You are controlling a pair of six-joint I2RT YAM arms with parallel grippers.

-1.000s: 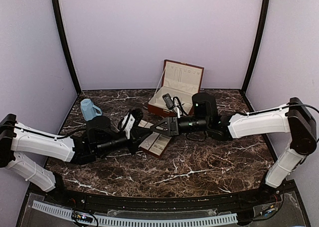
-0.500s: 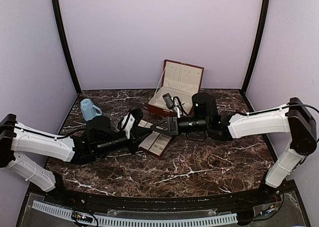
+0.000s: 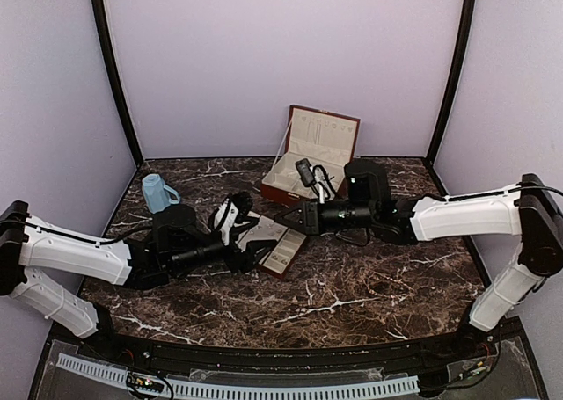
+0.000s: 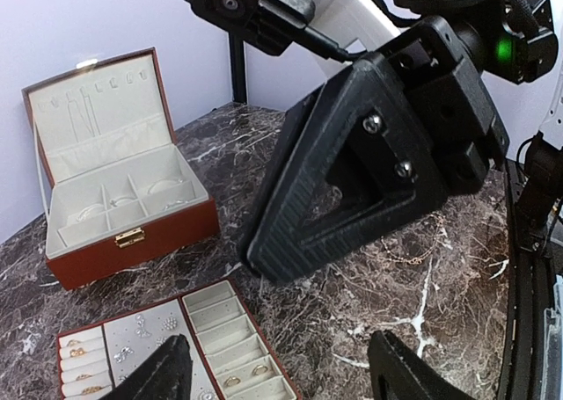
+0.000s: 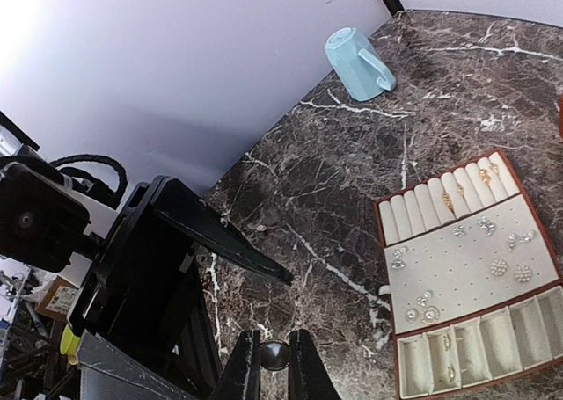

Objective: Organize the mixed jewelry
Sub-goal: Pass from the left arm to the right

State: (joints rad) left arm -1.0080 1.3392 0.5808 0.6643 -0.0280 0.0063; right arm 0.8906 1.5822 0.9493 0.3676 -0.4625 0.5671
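Jewelry point(image 5: 499, 266) lies in the tray point(image 5: 449, 259) on the table point(image 3: 352, 294): tiny, light, hard, slippery, so I'd pinch each piece across its middle. Left tool point(image 4: 277, 356) is wide open, empty. Right tool point(image 5: 274, 367), nearly shut, pinches a small round bit point(image 5: 274, 354).

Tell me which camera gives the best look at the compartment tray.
The right wrist view: the compartment tray lies nearly whole and unobstructed, ring rolls, stud panel and slots readable. The left wrist view crops it at the bottom edge; the top external view shows it small, partly under the arms.
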